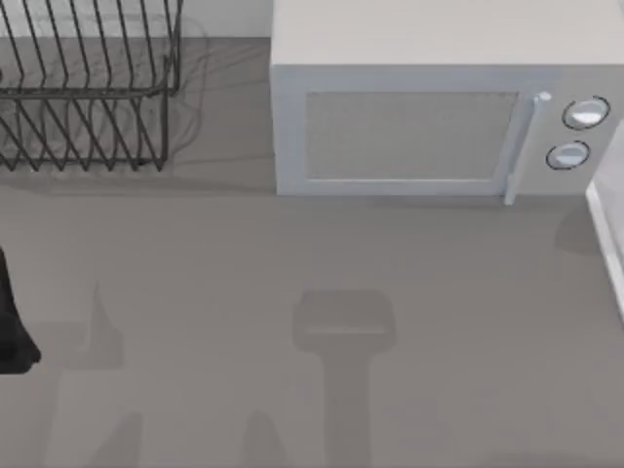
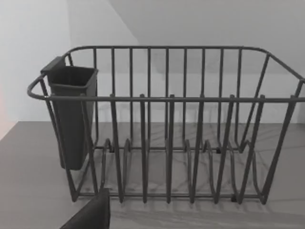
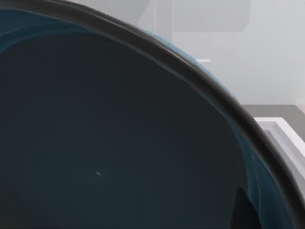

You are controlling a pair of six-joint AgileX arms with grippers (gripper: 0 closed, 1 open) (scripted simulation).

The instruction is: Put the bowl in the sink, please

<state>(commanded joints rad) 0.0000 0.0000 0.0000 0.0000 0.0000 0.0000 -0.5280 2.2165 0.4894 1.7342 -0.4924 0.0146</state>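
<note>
Grey counter [image 1: 195, 292] holds microwave [image 1: 429, 117] (2 unlabeled dials); bowl [image 3: 119, 143] close by right wrist; end effector states unclear.

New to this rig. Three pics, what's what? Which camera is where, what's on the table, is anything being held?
This is a rendered simulation of two AgileX arms at a grey table, each ending in a two-finger hand.

The top view looks down at a slant. It shows a white microwave at the back, a wire dish rack at the back left, and a dark piece of the left arm at the left edge. A white edge sits at the far right; I can't tell what it is.

The left wrist view is from that arm's camera, facing the dish rack, which carries a dark cutlery cup.

The right wrist view sits very close to the bowl, its dark blue inside and rim nearly filling the picture. Whether the right hand grips it can't be seen.
</note>
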